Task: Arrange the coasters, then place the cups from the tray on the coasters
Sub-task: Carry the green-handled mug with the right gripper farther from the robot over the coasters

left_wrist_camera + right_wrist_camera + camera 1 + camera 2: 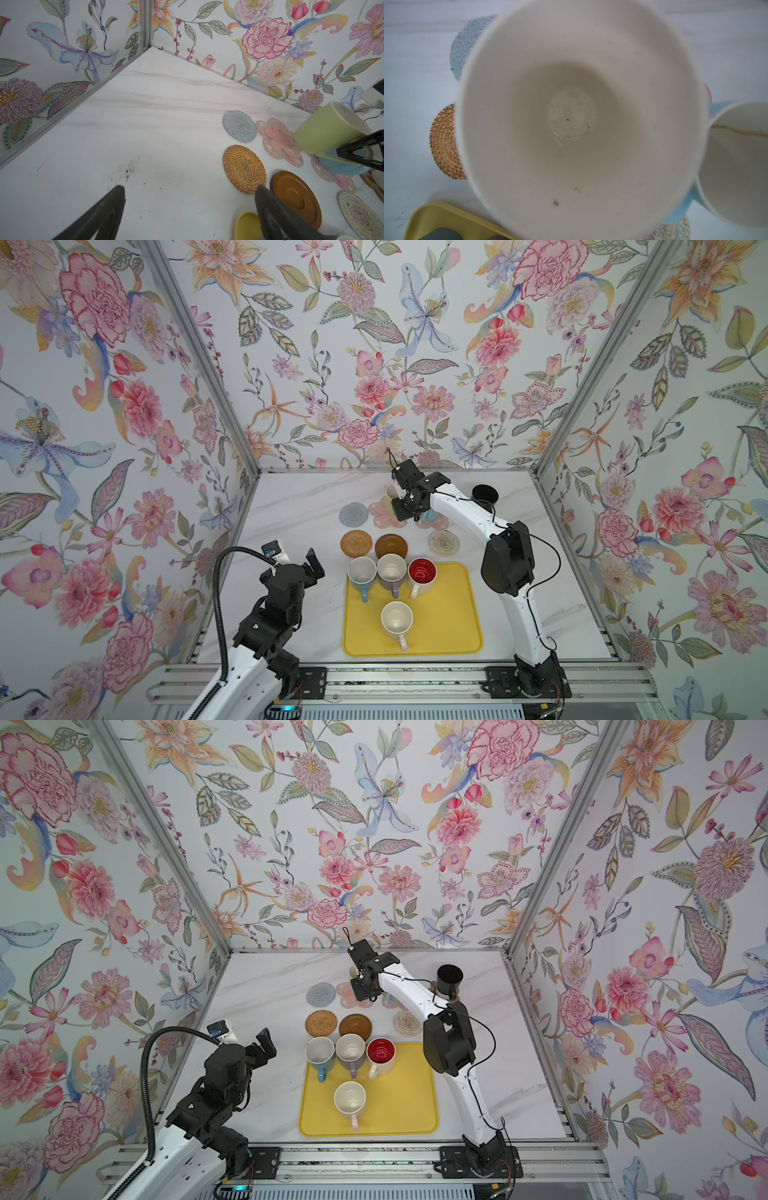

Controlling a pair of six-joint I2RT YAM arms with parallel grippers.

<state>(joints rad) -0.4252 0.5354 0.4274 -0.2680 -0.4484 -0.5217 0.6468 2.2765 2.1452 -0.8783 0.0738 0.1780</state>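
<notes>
Pale green ceramic mug (pixel 571 114), white inside, fills the right wrist view. It is tilted, its handle pinched in the closed right gripper (pixel 351 152) over a pink flower-shaped coaster (pixel 278 139). Just beside that gripper a light blue mug (pixel 340 166) half hides the second flower coaster (pixel 332 178). Four mugs (pixel 397 620) stand on the yellow rectangular tray (pixel 457 635) in front of it. Wide open, the left gripper (pixel 190 187) holds nothing.
</notes>
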